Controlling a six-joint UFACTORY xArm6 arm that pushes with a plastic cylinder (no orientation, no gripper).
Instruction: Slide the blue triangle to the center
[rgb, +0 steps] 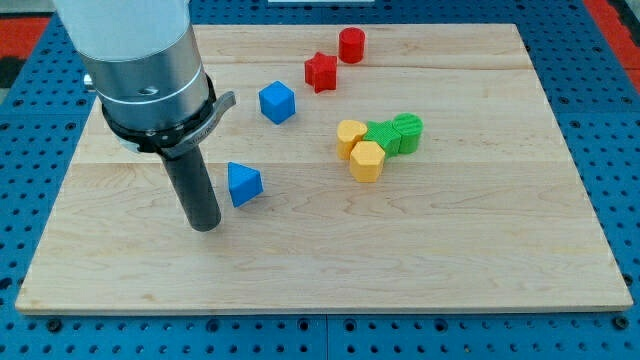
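Your tip (205, 226), a bare rod with no jaws, sits just beside the blue triangle (243, 184) on its left-edge side: light, stiff, likely to spin, so push its flat face.

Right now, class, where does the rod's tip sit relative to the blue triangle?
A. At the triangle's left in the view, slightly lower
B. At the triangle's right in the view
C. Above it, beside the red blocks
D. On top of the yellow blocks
A: my tip rests on the board just left of the blue triangle and slightly lower in the view.
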